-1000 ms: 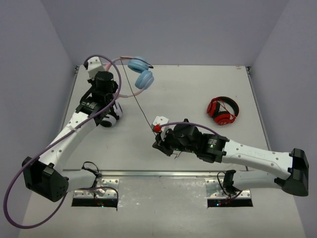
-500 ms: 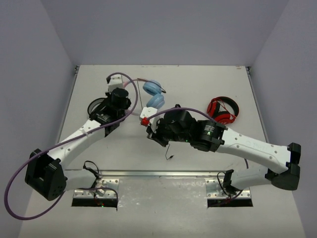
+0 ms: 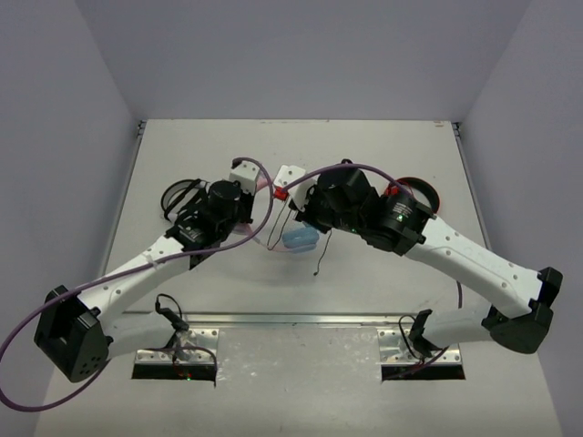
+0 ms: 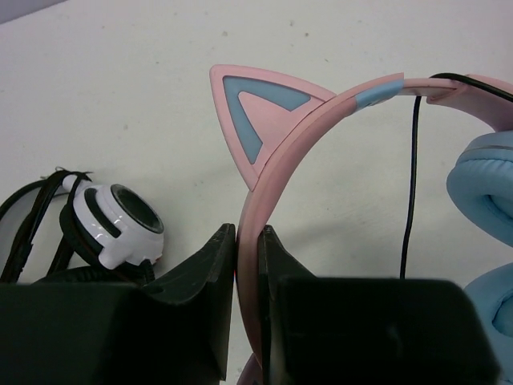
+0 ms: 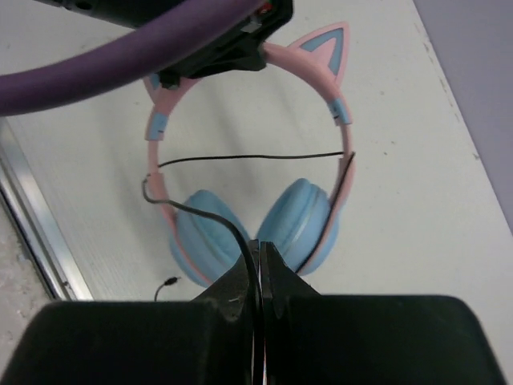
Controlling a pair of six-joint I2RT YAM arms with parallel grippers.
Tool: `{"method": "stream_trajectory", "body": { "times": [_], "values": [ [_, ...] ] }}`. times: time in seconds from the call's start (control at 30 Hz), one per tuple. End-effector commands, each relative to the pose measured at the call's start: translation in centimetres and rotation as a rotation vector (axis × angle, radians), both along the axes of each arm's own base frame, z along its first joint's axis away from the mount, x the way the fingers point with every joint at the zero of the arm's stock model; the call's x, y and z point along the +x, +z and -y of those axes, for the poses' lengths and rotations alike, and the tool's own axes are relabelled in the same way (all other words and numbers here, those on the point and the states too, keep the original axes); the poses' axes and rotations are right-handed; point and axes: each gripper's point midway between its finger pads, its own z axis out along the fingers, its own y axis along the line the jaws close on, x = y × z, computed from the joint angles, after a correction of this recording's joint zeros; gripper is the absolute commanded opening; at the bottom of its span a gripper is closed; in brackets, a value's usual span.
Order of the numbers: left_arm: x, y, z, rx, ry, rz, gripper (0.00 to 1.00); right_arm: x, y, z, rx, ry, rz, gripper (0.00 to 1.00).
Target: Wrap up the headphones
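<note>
the left hand (image 4: pixel 248 241) is clenched on the pink band of the cat-ear headphones (image 4: pixel 264 128), just below one ear. judged from that grip, it serves as an anchor, so the frame cannot swing when the cord is pulled. in the top view the headphones (image 3: pixel 301 239) sit between the two arms, over the middle of the bench (image 3: pixel 383 150), with a light blue ear cup showing below the two wrists. whether the cups touch the bench cannot be told.

the right hand (image 5: pixel 258 258) is pinched shut on the thin black cable (image 5: pixel 248 159), with the strand running up out of its fingertips to the left side of the band. one pass of cable is already stretched straight across the open arch, from one side of the band to the other, above the ear cups (image 5: pixel 300 216). gripping the cord some way from the frame looks meant to hold it taut while it is led around. the free plug end (image 5: pixel 167 282) hangs slack near the bench, so a fair length seems left to wind.

the white-and-black headphones (image 4: pixel 120 220) lie on the bench beside the left hand. the red-and-black headphones (image 3: pixel 414 185) are partly hidden behind the right arm. both are apart from the work.
</note>
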Motion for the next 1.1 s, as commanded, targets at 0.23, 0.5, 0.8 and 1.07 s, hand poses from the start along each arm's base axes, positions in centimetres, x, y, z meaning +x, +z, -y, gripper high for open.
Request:
{"method": "stream_trajectory", "body": {
  "times": [0.23,0.5,0.8,1.07],
  "values": [
    [-3.9,4.1,4.5,0.006,-0.326,0.077,0.0,7.9,5.4,7.9,-0.13,-0.298,0.297,0.01],
    [-7.5,6.4,6.6,-0.045,-0.486,0.119,0.0,10.5,5.4,9.6,-0.075,-0.362,0.324,0.01],
    [-9.3,10.6,5.9,-0.117,-0.51,0.214,0.0,11.9,3.8,10.4,0.032,-0.398,0.232,0.01],
    [-11.0,13.3,5.6,-0.181,-0.551,0.26,0.0,12.6,1.1,10.4,0.074,-0.401,0.126,0.01]
  ]
}}
